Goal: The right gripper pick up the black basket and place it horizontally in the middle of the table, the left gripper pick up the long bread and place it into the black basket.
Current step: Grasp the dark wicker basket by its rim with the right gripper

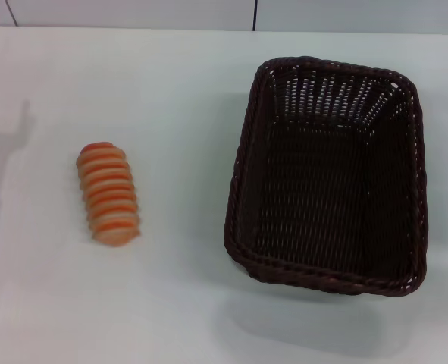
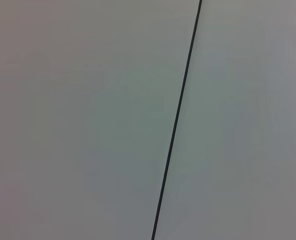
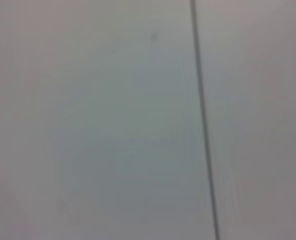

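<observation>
The black basket is set upright toward the table's right edge; the long bread is laid well apart, toward the left edge. Neither gripper is seen.

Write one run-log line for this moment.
basket: empty, on table, robot's right, long side pointing away | bread: on table, left of basket, apart | both grippers: not in view

Pale wall panels meet at thin dark seams.
</observation>
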`<action>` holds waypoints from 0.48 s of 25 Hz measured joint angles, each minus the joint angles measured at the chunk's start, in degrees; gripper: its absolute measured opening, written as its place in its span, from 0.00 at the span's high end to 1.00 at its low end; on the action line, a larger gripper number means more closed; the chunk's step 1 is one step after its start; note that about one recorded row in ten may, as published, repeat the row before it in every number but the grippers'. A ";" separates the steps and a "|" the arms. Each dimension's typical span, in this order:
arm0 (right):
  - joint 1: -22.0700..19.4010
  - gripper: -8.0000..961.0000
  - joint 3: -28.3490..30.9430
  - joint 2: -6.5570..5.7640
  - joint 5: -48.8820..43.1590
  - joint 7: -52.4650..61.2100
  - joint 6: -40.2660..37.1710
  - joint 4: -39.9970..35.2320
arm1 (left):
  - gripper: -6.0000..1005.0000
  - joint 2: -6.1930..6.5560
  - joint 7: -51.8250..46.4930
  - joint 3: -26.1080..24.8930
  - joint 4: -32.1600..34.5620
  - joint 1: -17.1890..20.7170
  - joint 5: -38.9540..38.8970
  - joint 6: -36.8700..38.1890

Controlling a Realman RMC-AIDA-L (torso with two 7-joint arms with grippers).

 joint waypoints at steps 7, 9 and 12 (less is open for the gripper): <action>-1.12 0.16 0.83 0.29 0.00 2.22 -0.04 0.35 | 0.14 0.14 -1.47 0.09 -0.12 0.74 -0.09 1.53; -1.26 0.16 0.79 0.29 0.00 2.79 -0.04 0.45 | 0.14 0.14 -1.96 0.30 -0.10 1.15 -0.09 2.64; -1.32 0.16 0.78 0.29 -0.11 2.90 -0.13 0.67 | 0.14 0.11 -2.87 0.35 -0.18 1.76 -0.04 3.42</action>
